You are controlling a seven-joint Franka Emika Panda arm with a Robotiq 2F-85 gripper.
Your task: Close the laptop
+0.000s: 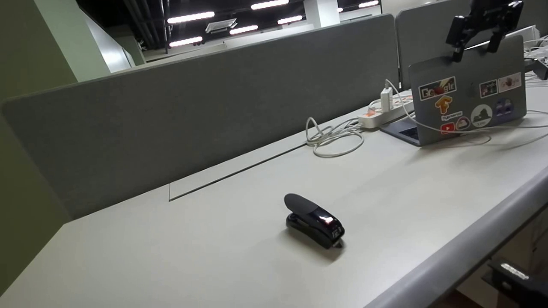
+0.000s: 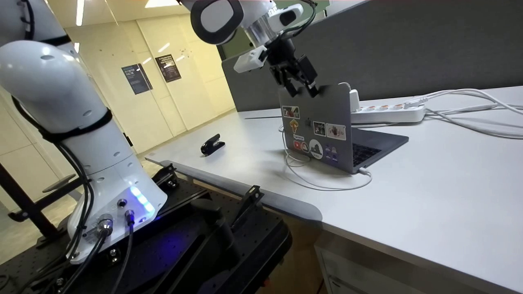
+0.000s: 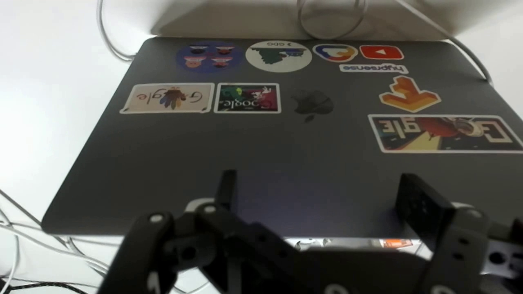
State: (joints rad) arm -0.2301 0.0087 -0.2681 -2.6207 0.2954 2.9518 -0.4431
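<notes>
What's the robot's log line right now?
task: close laptop; lid: open; jaws: open, near lid's top edge; contact: unclear; stapler: on desk

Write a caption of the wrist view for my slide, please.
The open gripper near the upper edge of the stickered laptop lid.

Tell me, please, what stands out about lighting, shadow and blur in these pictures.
In an exterior view, a bright glint on the black stapler and a soft shadow beside it; in an exterior view, a glowing blue light on the robot's base; in the wrist view, the claw blurred and out of focus, the desk at the left washed out, while the stickers on the laptop look clearer.
</notes>
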